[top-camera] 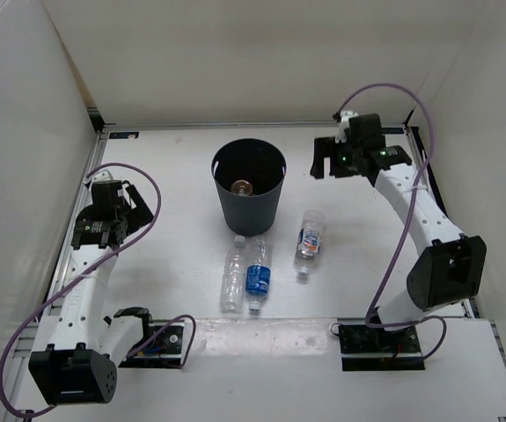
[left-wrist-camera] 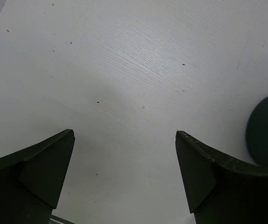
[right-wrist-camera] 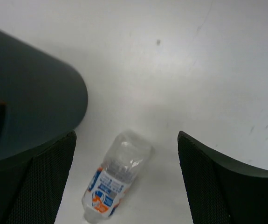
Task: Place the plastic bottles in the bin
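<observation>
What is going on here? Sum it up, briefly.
Two robot arms are clearing plastic bottles into the bin. An orange bottle lies inside it; the plain clear bottle, blue-label bottle and white-blue-label bottle lie on the table beside it. The left gripper and right gripper are both open and hold nothing.

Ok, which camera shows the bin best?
The top external view: the whole bin shows there, open rim and inside. The left wrist view catches only a dark sliver of it at the right edge; the right wrist view, a blurred stretch of its wall at left.
</observation>
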